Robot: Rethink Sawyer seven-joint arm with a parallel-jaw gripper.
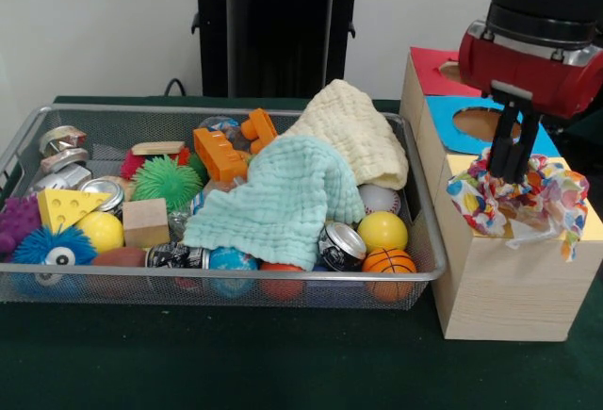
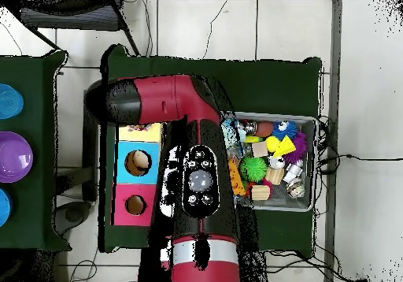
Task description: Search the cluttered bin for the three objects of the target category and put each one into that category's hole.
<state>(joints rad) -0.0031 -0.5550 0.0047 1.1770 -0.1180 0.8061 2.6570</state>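
Nearest us the wire bin [image 1: 226,283] sits cluttered, while our gripper [image 1: 512,176] clamps a multicoloured cloth [image 1: 513,205] over the box's yellow section [image 1: 592,224], probably to drop it in that hole.

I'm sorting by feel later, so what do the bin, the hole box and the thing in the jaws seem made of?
Bin: metal wire mesh, silvery, see-through. Box: pale unfinished wood, visible grain, coloured top panels. Held multicoloured cloth: soft printed fabric, crumpled and drooping.
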